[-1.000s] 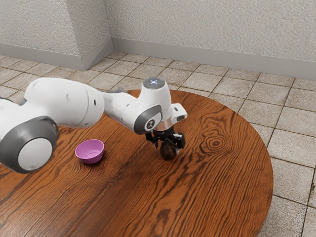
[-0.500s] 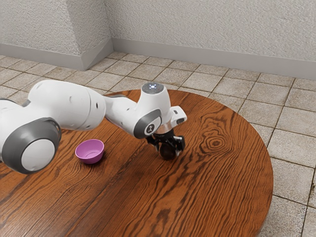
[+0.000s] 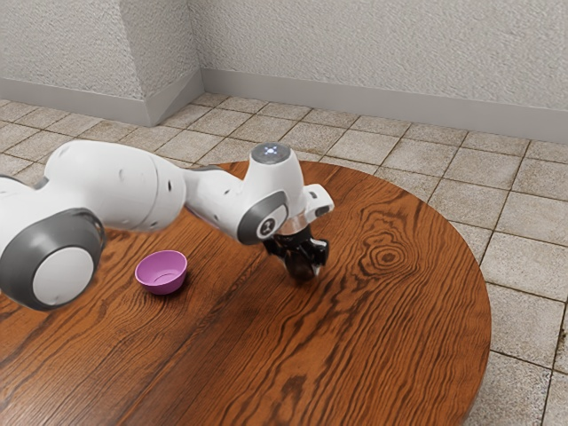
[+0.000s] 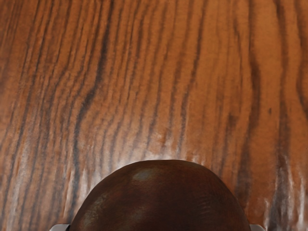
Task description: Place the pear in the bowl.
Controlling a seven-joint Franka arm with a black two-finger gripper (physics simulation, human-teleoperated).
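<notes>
Between the claw's fingertips (image 3: 305, 264), the dark pear (image 4: 161, 199), grasped from both sides

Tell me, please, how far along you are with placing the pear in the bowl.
Grasping looks done: my gripper has the pear between its fingers, touching both sides. It is in hand, though I can't tell whether it is clear of the table. Left: carrying it to the pink bowl, which is empty, and releasing it.
</notes>
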